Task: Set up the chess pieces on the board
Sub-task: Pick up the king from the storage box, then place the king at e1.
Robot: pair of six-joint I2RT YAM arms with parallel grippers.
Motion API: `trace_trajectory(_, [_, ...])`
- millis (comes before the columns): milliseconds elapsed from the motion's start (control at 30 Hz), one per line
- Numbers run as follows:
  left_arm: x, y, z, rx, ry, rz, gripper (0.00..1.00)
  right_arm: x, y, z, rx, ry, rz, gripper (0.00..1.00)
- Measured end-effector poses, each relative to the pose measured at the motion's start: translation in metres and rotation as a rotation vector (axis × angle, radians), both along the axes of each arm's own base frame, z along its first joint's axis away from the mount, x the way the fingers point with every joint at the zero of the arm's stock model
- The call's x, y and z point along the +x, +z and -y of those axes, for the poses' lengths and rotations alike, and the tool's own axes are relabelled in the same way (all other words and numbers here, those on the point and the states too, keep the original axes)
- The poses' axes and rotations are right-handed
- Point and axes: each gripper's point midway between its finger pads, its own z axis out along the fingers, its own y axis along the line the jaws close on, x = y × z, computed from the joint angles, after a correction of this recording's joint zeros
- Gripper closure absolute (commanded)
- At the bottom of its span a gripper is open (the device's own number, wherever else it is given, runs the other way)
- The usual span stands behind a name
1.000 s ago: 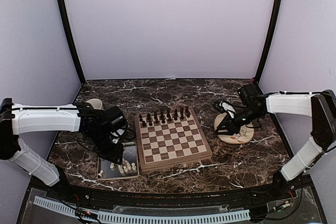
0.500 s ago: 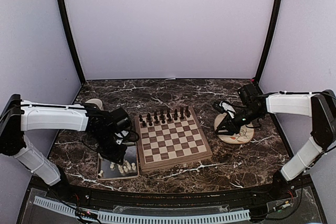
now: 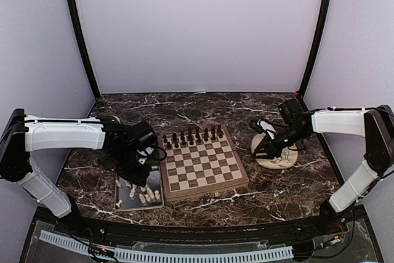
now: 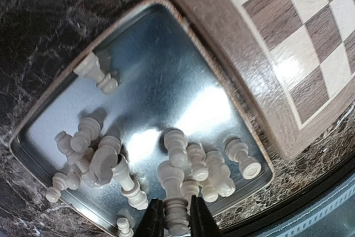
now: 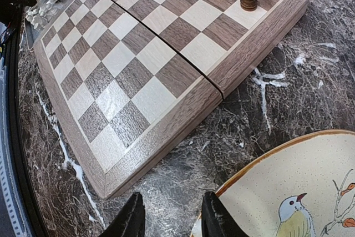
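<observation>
Over tray (image 4: pixel 166 81), near end, left fingers (image 4: pixel 155 220) pinch cream piece (image 4: pixel 176 215); right fingers (image 5: pixel 132 217) part-open, empty, above plate rim (image 5: pixel 277 162).

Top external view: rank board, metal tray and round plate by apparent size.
1. board: clearly largest.
2-3. metal tray and round plate: they look about alike and both are partly hidden, so I won't rank them.
</observation>
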Motion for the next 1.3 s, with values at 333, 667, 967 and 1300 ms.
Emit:
trace_trajectory(333, [0.014, 0.025, 0.019, -0.071, -0.125, 0.043, 1.00, 0.000, -0.001, 0.000, -0.001, 0.000, -0.002, 0.64])
trace_trajectory(667, [0.019, 0.085, 0.081, -0.351, -0.321, 0.074, 1.00, 0.000, -0.001, 0.000, -0.001, 0.000, -0.002, 0.64])
trace_trajectory(967, [0.042, 0.116, 0.143, -0.406, -0.530, 0.182, 1.00, 0.002, -0.002, 0.003, -0.022, -0.010, 0.009, 0.65])
trace_trajectory(1300, [0.041, 0.077, 0.198, -0.239, -0.750, 0.155, 1.00, 0.004, 0.001, 0.005, -0.033, -0.019, 0.031, 0.65])
